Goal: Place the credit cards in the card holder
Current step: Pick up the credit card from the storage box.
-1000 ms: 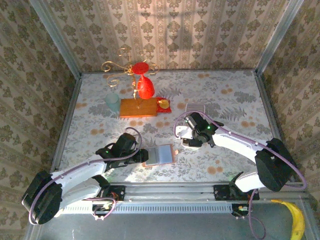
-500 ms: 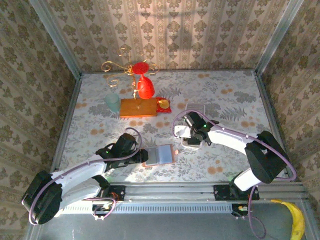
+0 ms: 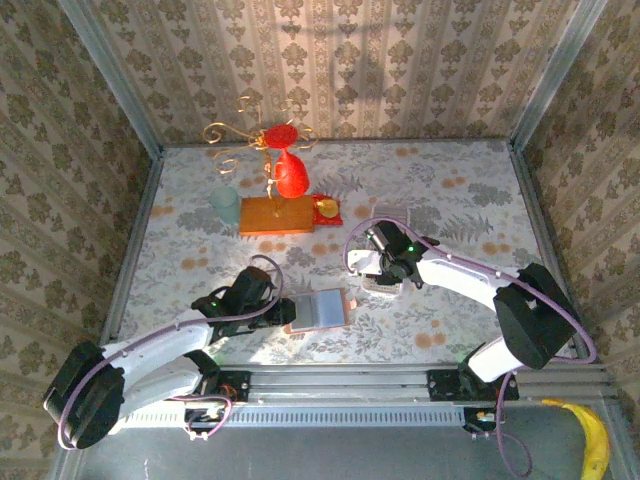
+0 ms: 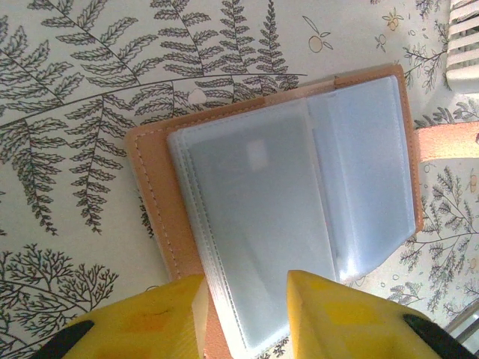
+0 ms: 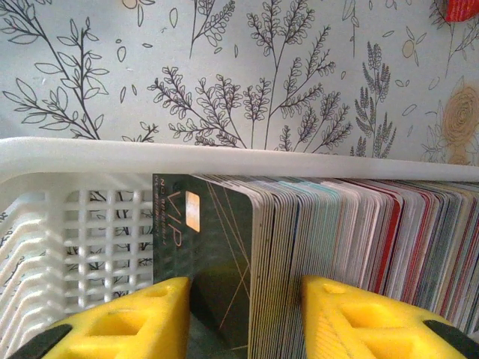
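Note:
The card holder lies open and flat, a tan leather folder with clear plastic sleeves facing up. My left gripper is at its left edge. In the left wrist view this gripper is open, its yellow fingers straddling the sleeves' near edge. The credit cards stand packed on edge in a white tray, a dark VIP card in front. My right gripper is open over them, and several cards sit between its fingers.
The white tray lies mid-table, its corner in the left wrist view. An orange wooden block, red glass, gold wire stand and pale cup stand at the back left. Patterned walls close three sides.
My right arm has settled closer over the tray and its jaws have narrowed around the front cards. The left gripper stays at the holder, its jaws slightly narrower.

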`<act>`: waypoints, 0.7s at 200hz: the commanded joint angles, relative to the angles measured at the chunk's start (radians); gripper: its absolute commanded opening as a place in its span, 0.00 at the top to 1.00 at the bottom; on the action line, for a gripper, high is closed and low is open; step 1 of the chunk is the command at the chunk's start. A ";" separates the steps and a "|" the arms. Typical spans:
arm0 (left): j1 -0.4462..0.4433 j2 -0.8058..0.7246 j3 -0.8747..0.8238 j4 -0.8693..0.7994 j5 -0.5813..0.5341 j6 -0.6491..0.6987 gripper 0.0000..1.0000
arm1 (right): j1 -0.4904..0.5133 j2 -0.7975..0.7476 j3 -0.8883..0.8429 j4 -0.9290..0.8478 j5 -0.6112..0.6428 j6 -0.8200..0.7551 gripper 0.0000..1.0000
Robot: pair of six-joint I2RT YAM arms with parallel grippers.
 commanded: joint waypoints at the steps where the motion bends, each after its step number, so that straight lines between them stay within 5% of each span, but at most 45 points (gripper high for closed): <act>1: 0.002 0.010 -0.004 0.008 0.017 -0.008 0.67 | -0.001 -0.027 0.002 -0.041 -0.029 0.007 0.60; 100: -0.003 0.020 -0.007 0.015 0.020 -0.014 0.70 | 0.001 -0.065 -0.008 -0.060 -0.020 0.014 0.78; 140: -0.012 0.023 -0.009 0.022 0.018 -0.020 0.71 | 0.001 -0.068 -0.006 -0.060 -0.017 0.023 0.78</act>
